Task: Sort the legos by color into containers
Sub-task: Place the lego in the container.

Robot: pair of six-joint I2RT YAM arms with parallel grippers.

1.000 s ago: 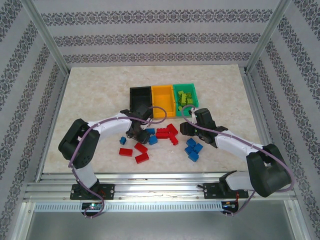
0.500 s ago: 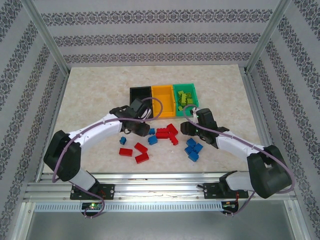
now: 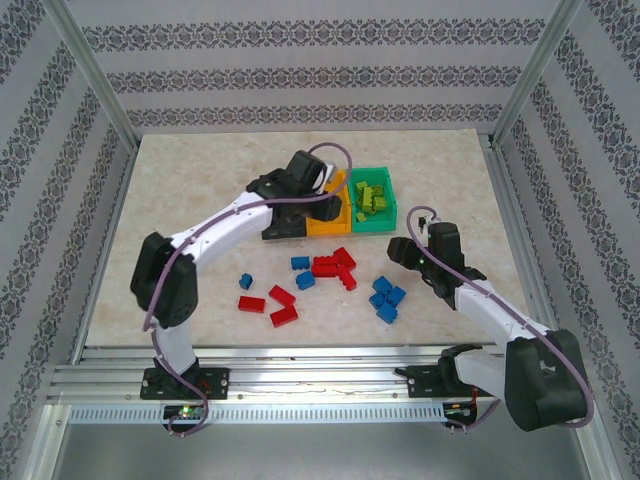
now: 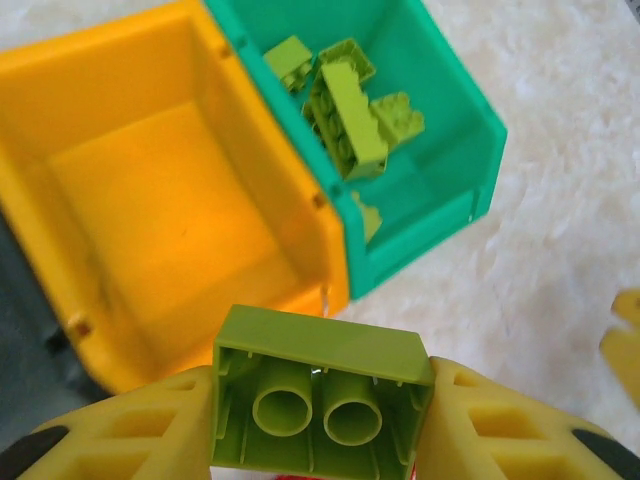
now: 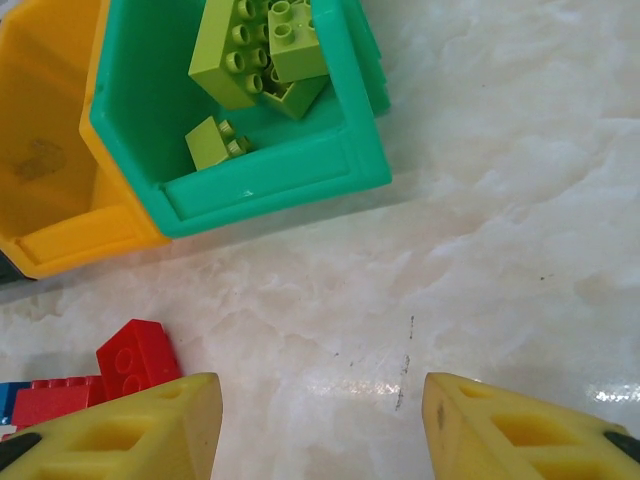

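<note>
The left gripper [image 3: 328, 206] is clamped on a yellow-green lego [image 4: 322, 390] above the near rim of the orange bin [image 4: 150, 190], in the row toward the far edge of the tabletop [image 3: 190, 190]. It should, I judge, shift toward the right edge until squarely over the green bin [image 4: 440, 225] with its matching legos [image 4: 345, 125], then release low. The right gripper [image 5: 320, 430], jaws apart and empty, hovers nearby; mind it.

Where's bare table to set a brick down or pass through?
Bare: marble right of the green bin, the far strip behind the bins, the left side beyond the black bin. Crowded: red legos and blue legos in front of the bins.
</note>
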